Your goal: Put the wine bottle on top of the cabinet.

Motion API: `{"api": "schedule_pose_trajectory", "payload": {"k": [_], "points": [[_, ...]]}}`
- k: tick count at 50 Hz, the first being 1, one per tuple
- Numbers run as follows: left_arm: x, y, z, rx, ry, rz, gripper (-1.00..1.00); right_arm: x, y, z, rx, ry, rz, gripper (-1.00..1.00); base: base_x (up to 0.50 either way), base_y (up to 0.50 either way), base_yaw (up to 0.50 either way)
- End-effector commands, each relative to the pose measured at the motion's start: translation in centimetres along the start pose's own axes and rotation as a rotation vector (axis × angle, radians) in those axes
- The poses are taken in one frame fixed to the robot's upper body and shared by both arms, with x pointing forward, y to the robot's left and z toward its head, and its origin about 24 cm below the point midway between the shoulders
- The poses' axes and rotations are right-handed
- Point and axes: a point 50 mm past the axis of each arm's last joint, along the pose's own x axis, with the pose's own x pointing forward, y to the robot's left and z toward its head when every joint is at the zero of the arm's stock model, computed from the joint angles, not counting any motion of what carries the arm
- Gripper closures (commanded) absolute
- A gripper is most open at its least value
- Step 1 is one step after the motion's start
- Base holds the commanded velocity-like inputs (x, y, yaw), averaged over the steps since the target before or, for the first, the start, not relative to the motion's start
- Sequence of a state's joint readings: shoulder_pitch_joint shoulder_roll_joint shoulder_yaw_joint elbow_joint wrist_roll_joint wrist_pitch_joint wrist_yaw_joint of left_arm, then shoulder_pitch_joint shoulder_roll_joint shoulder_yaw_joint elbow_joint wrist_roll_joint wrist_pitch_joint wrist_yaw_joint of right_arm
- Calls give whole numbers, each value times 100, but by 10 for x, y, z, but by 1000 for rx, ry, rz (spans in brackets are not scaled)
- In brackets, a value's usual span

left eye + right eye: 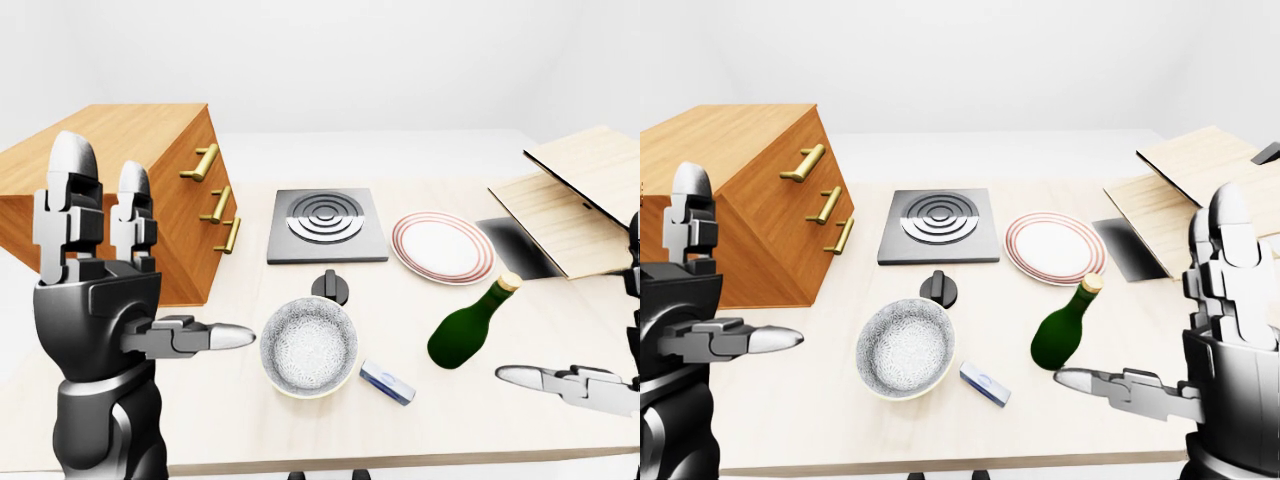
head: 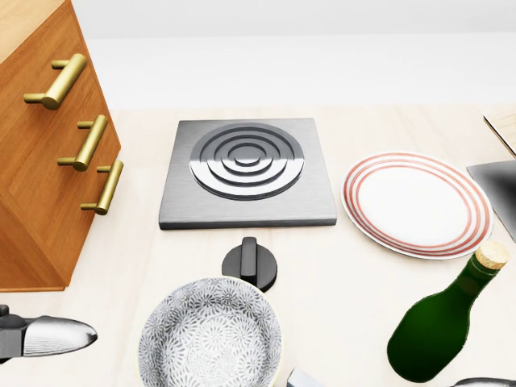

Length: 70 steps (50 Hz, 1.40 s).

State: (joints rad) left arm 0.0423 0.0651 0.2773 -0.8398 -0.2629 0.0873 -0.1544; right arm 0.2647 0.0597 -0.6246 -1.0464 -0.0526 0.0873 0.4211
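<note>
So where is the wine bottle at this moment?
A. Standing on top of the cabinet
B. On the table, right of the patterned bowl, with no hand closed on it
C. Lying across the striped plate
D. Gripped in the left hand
B: the wine bottle stands on the table right of the patterned bowl, below the striped plate; the right hand and left hand are open and apart from it.

Head view looks steeply down, close over the hob (image 2: 247,172); the 2 eye views sit farther off, sharing hob and plate (image 1: 442,247) beside it.
</note>
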Motion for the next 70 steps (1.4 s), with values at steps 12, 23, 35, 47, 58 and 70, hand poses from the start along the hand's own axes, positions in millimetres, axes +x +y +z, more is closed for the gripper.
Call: {"api": "schedule_pose_trajectory", "payload": {"k": [12,23,35,47,58,70], "points": [[-6,-2,-9,5,59,-15,-100,-11,-12,-67,107,263,-81,-99,0,0,0],[-8,-1,-11,12,72,-15,-100,-15,-6,-89,164,344,-79,-99,0,0,0],[-8,-1,-16,9,94,-15,-100,-14,1,-100,192,380,-75,-100,0,0,0],[-9,-1,-23,4,125,-15,-100,-4,9,-110,211,387,-64,-100,0,0,0],[-11,-2,-29,-3,150,-19,-100,8,15,-114,226,373,-55,-100,0,0,0],[-12,-1,-32,-2,165,-19,-100,13,24,-121,249,388,-43,-100,0,0,0]]}}
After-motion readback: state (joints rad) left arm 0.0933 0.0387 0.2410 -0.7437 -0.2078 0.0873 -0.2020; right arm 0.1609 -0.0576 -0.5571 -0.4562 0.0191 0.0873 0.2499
